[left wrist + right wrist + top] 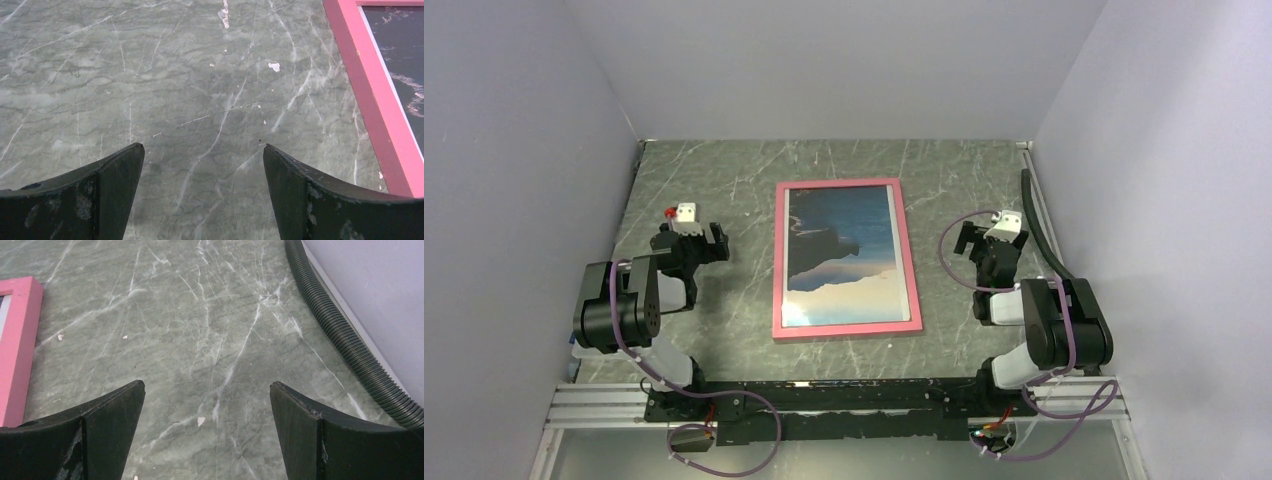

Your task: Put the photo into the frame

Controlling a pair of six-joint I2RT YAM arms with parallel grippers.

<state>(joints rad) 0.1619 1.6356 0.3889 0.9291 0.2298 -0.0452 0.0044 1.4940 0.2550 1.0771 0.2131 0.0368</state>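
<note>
The pink frame (780,262) lies flat in the middle of the table, front side up. The photo (844,250), a blue coastal scene with dark mountains, shows inside it behind the pane. My left gripper (691,236) hovers over bare table left of the frame, open and empty. In the left wrist view its fingers (115,185) stand wide apart, with the frame's border (370,95) and a strip of photo (400,60) at the right. My right gripper (992,245) is right of the frame, also open and empty. The right wrist view catches the frame's corner (17,340) at the far left.
The table (724,170) is grey-green marble, boxed in by pale walls on three sides. A black ribbed hose (1039,225) runs along the right wall, close to the right gripper, as the right wrist view shows the hose (345,335).
</note>
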